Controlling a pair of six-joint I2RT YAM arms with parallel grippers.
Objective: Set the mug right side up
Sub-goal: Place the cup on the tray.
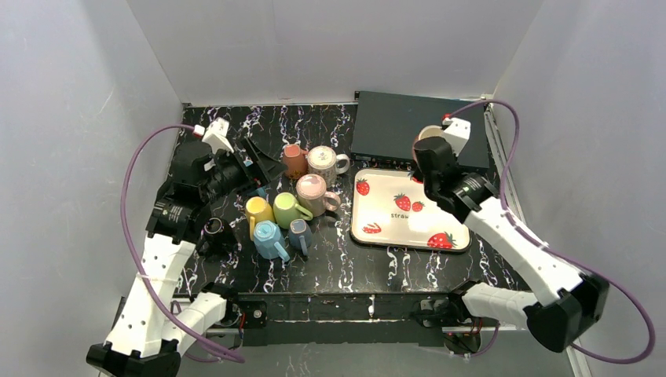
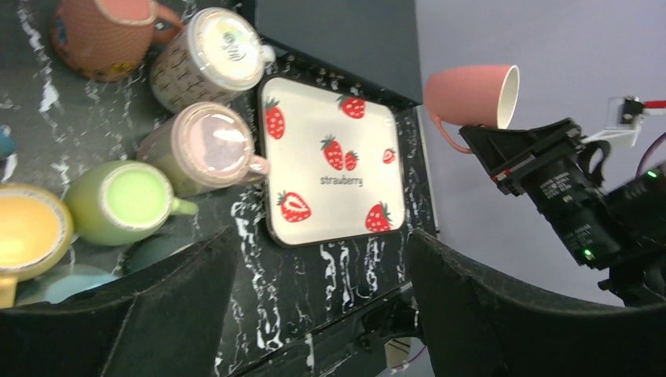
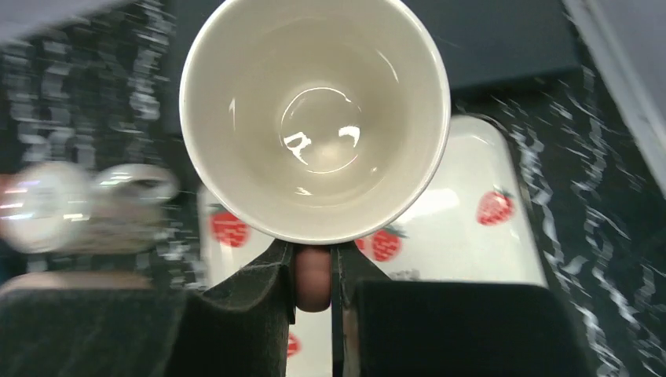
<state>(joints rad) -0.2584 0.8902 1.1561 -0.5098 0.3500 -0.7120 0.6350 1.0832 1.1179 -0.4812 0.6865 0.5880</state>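
Note:
My right gripper (image 3: 314,271) is shut on the handle of a pink mug (image 3: 314,118) with a white inside. It holds the mug in the air above the strawberry tray (image 1: 381,206). In the left wrist view the mug (image 2: 470,94) lies on its side, its mouth toward the right arm. In the top view the mug (image 1: 426,135) shows just behind the right gripper (image 1: 428,149). My left gripper (image 2: 314,314) is open and empty, raised above the table left of the mug cluster; it also shows in the top view (image 1: 263,166).
Several mugs stand in a cluster at the table's middle left: brown (image 1: 294,159), patterned white (image 1: 323,161), pink (image 1: 312,192), green (image 1: 287,209), yellow (image 1: 258,210), light blue (image 1: 268,238) and dark blue (image 1: 299,232). A dark box (image 1: 397,129) sits at the back.

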